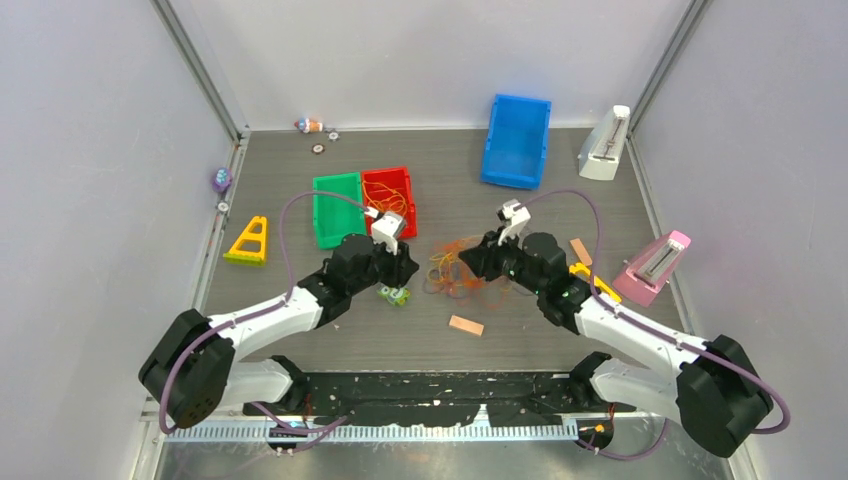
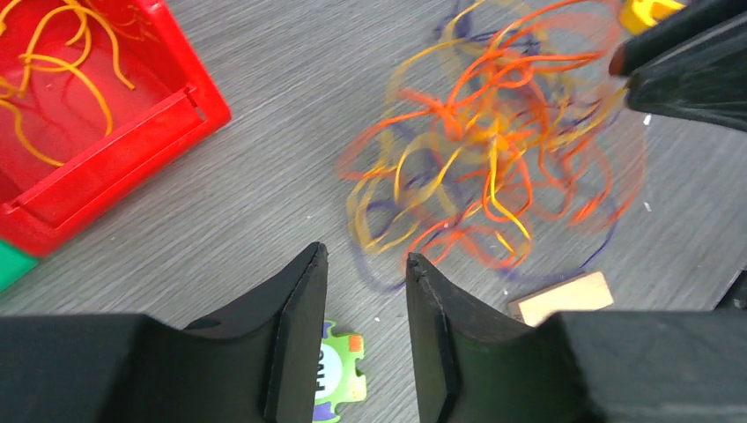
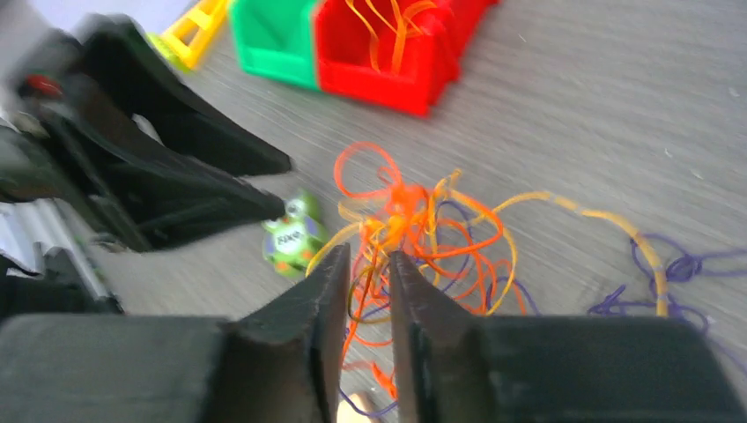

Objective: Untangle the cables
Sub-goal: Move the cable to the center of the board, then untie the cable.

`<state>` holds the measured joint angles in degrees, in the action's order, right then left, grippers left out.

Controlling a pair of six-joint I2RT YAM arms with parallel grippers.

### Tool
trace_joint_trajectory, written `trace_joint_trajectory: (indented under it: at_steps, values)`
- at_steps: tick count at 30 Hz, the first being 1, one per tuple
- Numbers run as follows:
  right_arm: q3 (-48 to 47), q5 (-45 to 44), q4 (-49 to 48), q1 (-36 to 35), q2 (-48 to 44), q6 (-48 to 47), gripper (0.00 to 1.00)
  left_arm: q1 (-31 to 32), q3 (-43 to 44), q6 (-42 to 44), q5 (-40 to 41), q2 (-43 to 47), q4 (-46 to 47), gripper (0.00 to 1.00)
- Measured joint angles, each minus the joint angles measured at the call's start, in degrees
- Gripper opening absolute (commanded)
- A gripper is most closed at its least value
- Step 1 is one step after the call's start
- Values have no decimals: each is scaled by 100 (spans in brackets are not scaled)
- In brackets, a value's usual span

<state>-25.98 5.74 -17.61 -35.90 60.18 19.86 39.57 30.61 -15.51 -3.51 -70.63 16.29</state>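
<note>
Many cables (image 1: 455, 272) — grey table (image 1: 440, 170), pale walls (image 1: 80, 150)

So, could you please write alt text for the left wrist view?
A blurred tangle of orange, yellow and purple cables is moving above a grey table. The left pincer, open and empty, is below it; a red bin with more yellow strands is at top left.

Glossy plastic bin (image 2: 132, 154), matt table (image 2: 264, 132), smooth cables (image 2: 449, 110)
</note>
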Motion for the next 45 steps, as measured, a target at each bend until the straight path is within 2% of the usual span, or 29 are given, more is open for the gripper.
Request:
trace_joint_trajectory:
  at_steps: [2,3,11,17,21,26,33,35,38,42,45]
  values:
    - [-273,254,-48,-7,24,76,75,0,0,13,-160,-2,63,53]
    - [-446,323,-28,-11,22,44,76,0,0,22,-216,-4,76,59]
    - [-949,-199,857,105,68,11,74,0,197,37,-275,-337,-96,67]
    - [-951,-490,1792,776,562,-68,67,0,509,44,-437,-710,-319,77]
    - [-988,-669,2323,1117,894,-118,71,4,772,42,-649,-1034,-470,79]
    - [-1132,-890,2704,1158,1344,-81,76,7,990,42,-761,-1292,-732,83]
    - [-1174,-1364,2896,1362,1552,72,68,61,1628,39,-809,-1982,-1266,84]
    - [-1174,-1554,2911,1478,1530,127,68,98,1827,42,-782,-2208,-1401,84]
    - [-1202,-1810,2964,1606,1532,146,74,168,2039,50,-667,-2406,-1672,81]
    - [-1602,-2081,3104,1657,1873,138,84,245,2378,70,-389,-2664,-2118,72]
    - [-2048,-2170,3086,1657,2350,133,86,258,2465,83,-223,-2704,-2312,64]
